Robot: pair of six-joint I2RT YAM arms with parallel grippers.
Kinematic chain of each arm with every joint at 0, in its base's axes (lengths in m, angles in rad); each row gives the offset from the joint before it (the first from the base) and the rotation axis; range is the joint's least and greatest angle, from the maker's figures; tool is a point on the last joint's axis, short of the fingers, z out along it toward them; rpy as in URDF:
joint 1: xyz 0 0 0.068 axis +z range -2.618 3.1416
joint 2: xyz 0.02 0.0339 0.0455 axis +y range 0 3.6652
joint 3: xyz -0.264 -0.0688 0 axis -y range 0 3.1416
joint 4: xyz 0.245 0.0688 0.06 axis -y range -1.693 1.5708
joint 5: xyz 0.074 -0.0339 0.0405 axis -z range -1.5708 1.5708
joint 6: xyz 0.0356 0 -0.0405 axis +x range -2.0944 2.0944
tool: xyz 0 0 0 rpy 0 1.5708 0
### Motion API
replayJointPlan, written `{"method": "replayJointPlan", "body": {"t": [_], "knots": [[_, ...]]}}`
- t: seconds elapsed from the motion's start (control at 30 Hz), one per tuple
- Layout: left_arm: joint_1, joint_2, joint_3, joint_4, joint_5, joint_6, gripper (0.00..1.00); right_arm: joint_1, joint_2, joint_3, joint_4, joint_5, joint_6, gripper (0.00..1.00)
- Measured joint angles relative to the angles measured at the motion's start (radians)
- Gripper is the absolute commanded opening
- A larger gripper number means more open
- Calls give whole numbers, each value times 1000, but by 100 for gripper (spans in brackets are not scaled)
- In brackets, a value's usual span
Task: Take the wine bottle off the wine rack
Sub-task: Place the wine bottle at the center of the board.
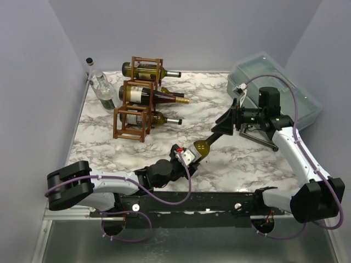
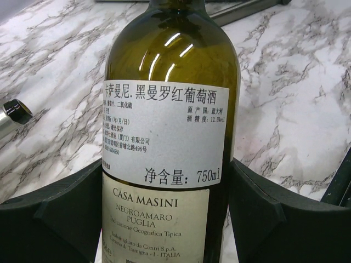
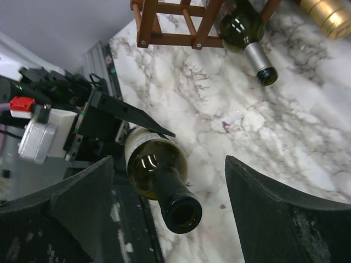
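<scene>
So the dark green glass wine bottle with the white paper labels is already off the reddish-brown wooden open-frame wine rack, which is seen well apart at the far left of the white marble-patterned table. The bottle is held tilted near the table's front middle, with its neck pointed up and to the right. Its fat lower body is clamped by the left gripper, with the black fingers pressed against the glass, probably because that's the widest and steadiest place to hold it. The right gripper is still open around the neck. Gaps are visible on either side in its wrist view, so nothing is gripped there. A handover or steadying grab seems to be getting set up. Four other dark bottles are lying in the rack's cells.
</scene>
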Motion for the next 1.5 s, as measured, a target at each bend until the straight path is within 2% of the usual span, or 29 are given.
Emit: {"method": "replayJointPlan", "body": {"t": [0.23,0.57,0.9,1.1,1.33,1.5], "knots": [[0,0,-2,39,-10,-23,0,0,-5,-109,180,21,313,82],[0,9,-2,64,-36,-63,0,0,-22,-172,319,-5,512,75],[0,26,0,84,-46,-104,0,0,-22,-201,383,-20,580,67],[0,43,5,93,-46,-116,0,0,-22,-201,397,-20,584,58],[0,53,9,101,-46,-126,0,0,-22,-201,399,-19,572,56],[0,60,10,106,-47,-130,0,0,-22,-201,398,-17,549,49]]}}
